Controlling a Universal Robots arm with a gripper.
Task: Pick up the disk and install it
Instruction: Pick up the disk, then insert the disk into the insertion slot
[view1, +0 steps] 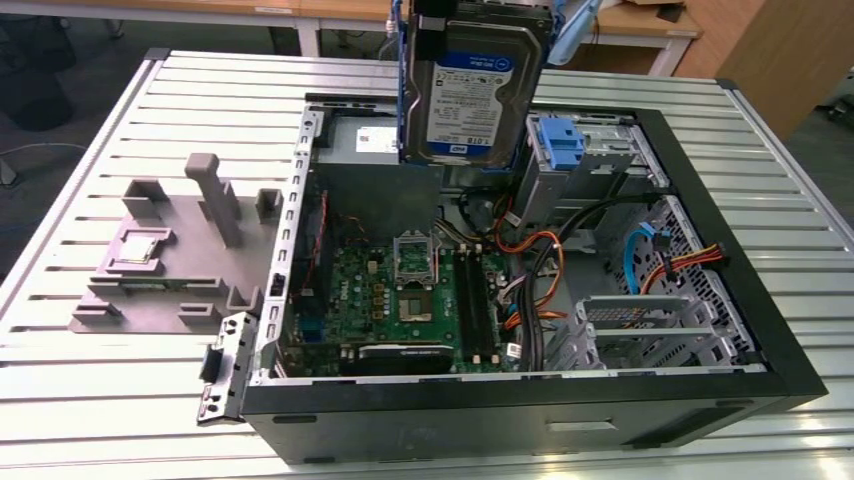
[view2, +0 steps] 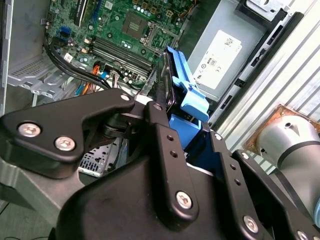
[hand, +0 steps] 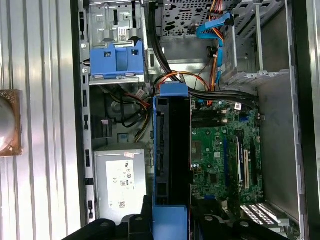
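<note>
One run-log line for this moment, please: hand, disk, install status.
hand: shut on disk | disk: upright, held in the air over open computer case | install: not yet seated

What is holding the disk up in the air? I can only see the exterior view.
Observer: In the second wrist view the tool is shut on the disk, with a black finger on each side.
Operator: What's right under it?
Observer: In the first wrist view the disk hangs edge-on over the open computer case, lined up between the grey power supply and the green motherboard.
</note>
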